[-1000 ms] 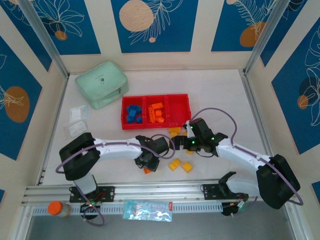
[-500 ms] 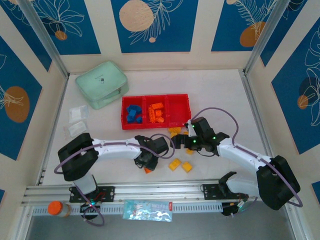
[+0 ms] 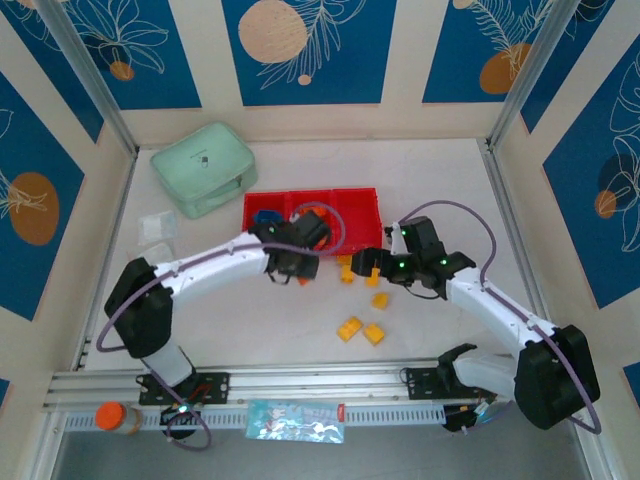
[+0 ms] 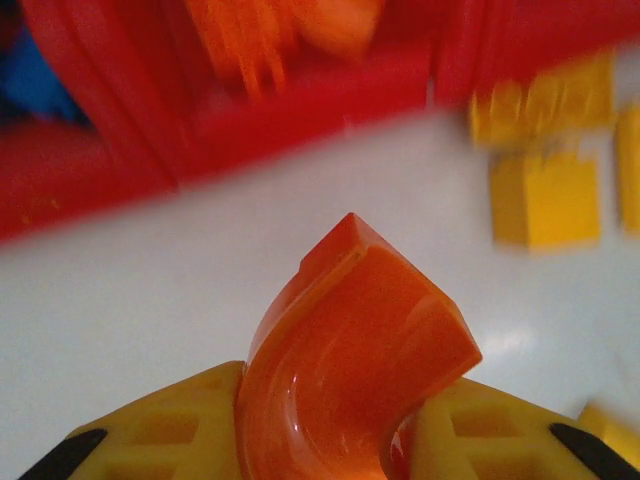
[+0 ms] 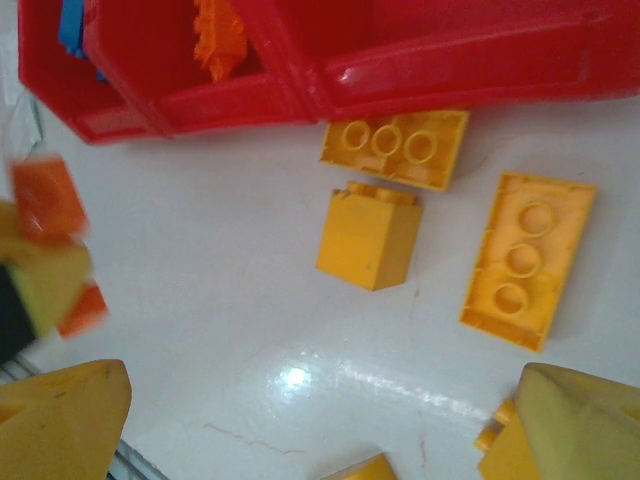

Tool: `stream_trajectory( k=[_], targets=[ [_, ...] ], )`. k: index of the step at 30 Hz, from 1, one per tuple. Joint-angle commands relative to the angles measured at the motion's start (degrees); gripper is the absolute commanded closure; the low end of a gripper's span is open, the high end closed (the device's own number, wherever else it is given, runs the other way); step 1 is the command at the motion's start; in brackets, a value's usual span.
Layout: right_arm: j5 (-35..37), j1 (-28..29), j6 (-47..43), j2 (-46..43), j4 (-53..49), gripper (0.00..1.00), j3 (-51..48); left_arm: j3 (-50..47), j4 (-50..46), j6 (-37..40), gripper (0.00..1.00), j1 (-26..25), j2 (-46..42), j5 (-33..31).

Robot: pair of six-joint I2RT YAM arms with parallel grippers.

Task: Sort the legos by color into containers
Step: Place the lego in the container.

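Note:
My left gripper (image 3: 299, 274) is shut on an orange curved lego (image 4: 352, 345), which stands up between its yellow fingers (image 4: 160, 425). It hangs just in front of the red tray (image 3: 362, 243), near the divide between the left and middle containers. In the right wrist view the orange lego (image 5: 45, 195) appears at the left edge. The left container (image 5: 70, 35) holds blue pieces and the middle one holds orange pieces (image 5: 220, 40). My right gripper (image 5: 320, 430) is open above the white table, with three yellow legos (image 5: 368, 238) just ahead of it by the tray's front wall.
Two more yellow legos (image 3: 360, 330) lie near the front of the table. A mint-green zip case (image 3: 203, 168) sits at the back left, with clear bags (image 3: 155, 225) beside it. A bottle (image 3: 118, 417) and a packet (image 3: 295, 420) rest on the front rail.
My left gripper closed on the orange lego near the table's front, lifted it and carried it back toward the tray. The right gripper drifted slightly right and stayed open.

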Motion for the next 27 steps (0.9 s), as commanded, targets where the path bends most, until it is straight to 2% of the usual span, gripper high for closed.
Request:
stream_trajectory(
  k=[1,6,11,14,15,19,24,27],
  targets=[
    [-2.9,-2.1,-1.3,-0.5,-2.3,0.01,1.4,5.9,1.2,4.5,0.65,4.0,4.8,-2.8],
    [-3.8,-3.6,-2.1,0.2,-2.2,0.01,1.9,17.4,1.7,7.9,0.64,8.7,13.9,-3.8],
    [-3.5,-3.6,-3.5,2.8,-3.6,0.01,4.0,28.1,-1.0,9.5,0.62,10.9,22.7,-4.2],
    [-2.6,-3.0,-4.3,3.5,-4.7,0.01,5.5,32.1,-2.6,10.5,0.55,11.5,25.0,-4.0],
    [-1.8,-2.7,-4.6,3.8,-5.3,0.01,6.1,33.0,-3.0,10.8,0.5,11.6,25.1,-3.9],
    [0.5,-1.0,-5.3,4.5,-6.6,0.01,7.5,31.5,-0.9,11.4,0.42,11.6,20.8,-2.0],
    [2.4,1.3,-4.5,6.0,-8.3,0.01,9.4,28.6,-1.6,11.5,0.37,11.7,15.0,-0.9],
    [4.7,3.6,-4.2,7.0,-9.2,0.01,10.7,22.4,1.3,11.2,0.35,11.4,8.7,2.1]
  ],
)
